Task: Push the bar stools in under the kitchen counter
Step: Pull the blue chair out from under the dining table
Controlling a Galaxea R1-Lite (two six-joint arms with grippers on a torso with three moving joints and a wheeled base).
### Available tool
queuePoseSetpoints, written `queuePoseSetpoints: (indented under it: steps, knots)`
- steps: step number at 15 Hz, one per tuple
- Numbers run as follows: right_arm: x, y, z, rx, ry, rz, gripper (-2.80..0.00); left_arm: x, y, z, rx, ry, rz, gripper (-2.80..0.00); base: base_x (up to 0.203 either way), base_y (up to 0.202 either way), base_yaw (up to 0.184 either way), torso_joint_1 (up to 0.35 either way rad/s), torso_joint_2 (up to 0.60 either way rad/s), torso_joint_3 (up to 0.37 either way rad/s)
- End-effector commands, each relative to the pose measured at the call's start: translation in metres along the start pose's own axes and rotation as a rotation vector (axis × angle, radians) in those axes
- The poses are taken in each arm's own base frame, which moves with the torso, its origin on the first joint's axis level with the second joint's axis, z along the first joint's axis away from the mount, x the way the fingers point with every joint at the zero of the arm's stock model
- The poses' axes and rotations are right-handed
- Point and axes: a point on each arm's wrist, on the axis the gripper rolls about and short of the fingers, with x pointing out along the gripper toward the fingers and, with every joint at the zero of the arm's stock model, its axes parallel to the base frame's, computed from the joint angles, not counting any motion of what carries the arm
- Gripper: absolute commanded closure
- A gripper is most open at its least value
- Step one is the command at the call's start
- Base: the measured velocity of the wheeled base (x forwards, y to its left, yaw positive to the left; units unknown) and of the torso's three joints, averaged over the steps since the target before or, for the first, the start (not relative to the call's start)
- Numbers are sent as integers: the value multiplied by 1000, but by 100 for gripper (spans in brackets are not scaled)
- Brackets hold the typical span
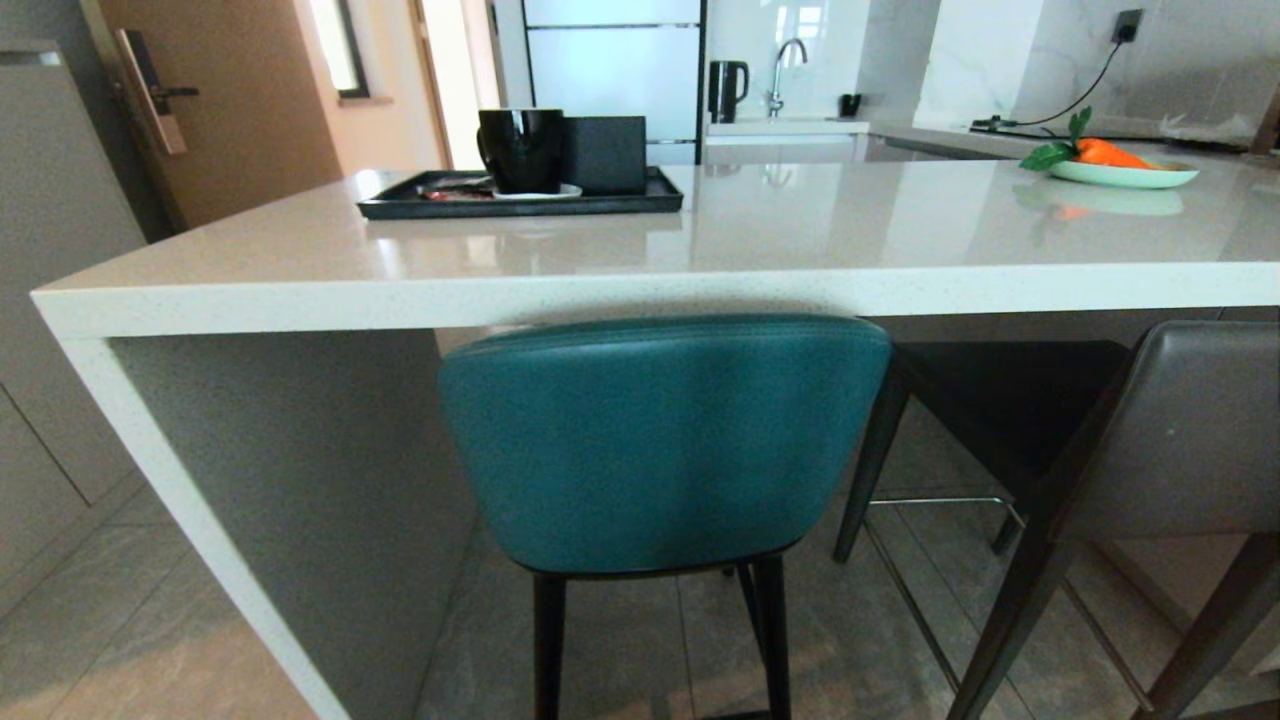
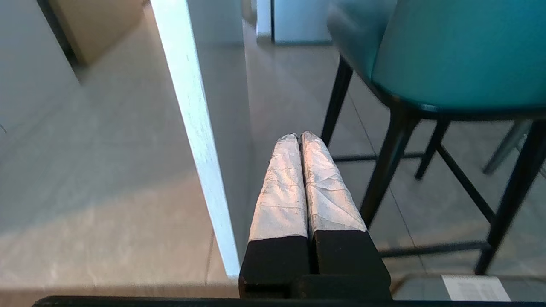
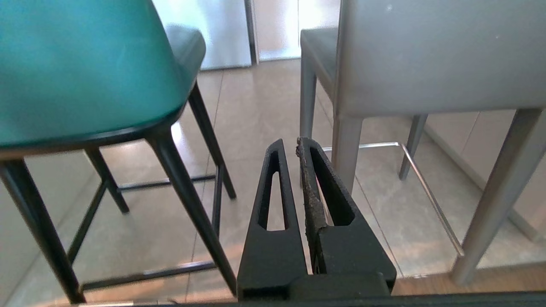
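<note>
kitchen counter (image 1: 640, 285) fills the head view, thick glossy white edge running across, white slab side leg (image 1: 300, 520) dropping from its left end to the tiled floor (image 1: 120, 620). teal stool (image 1: 665, 445) stands in front of the counter's near edge, just right of the side leg; top of its curved back sits right at the underside of the edge, seat reaching under the slab, thin black legs below. grey stool (image 1: 1180, 430) near the counter's right part, just beside the teal one, square back angled and standing out from the edge, dark seat partly under the slab, chrome footrest (image 1: 935, 502) low between its legs. on the counter top: black tray (image 1: 520, 205) toward the far left corner, carrying a black mug (image 1: 520, 148) and a dark box (image 1: 604, 154); pale plate (image 1: 1125, 175) with an orange item toward the right. far worktop behind with kettle (image 1: 727, 90) and tap (image 1: 785, 65). neither arm shows in the head view. left gripper (image 2: 298, 135) low, hanging over the floor between the side leg and the teal stool's black legs, touching neither; silver-wrapped fingers (image 2: 281, 192) pressed together, clenched on nothing. right gripper (image 3: 290, 143) low over the floor between the two stools, black fingers (image 3: 273, 200) closed tip to tip, nothing between them.
</note>
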Motion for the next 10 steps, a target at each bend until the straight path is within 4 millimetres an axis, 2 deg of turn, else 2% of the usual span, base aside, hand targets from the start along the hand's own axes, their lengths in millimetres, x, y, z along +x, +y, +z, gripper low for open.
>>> queuePoseSetpoints:
  steps: [1, 3, 5, 8, 10]
  knots:
    - [1, 0, 13, -1, 6, 4, 0, -4, 0, 15, 2, -58, -22, 0, 0, 0, 0, 0, 0, 0]
    - [9, 1, 47, 24, 25, 10, 0, -7, -1, 34, -15, -38, -92, 0, 0, 0, 0, 0, 0, 0]
    - [17, 1, 71, 45, 34, 54, 0, -3, -3, 61, -75, 7, -174, 0, 0, 0, 0, 0, 0, 0]
    - [43, 3, 91, 54, 139, 93, 0, 23, -4, 101, -162, 120, -280, 0, 0, 0, 0, 0, 0, 0]
    - [68, 3, 104, 57, 211, 98, 0, 46, -5, 116, -189, 209, -345, 0, 0, 0, 0, 0, 0, 0]
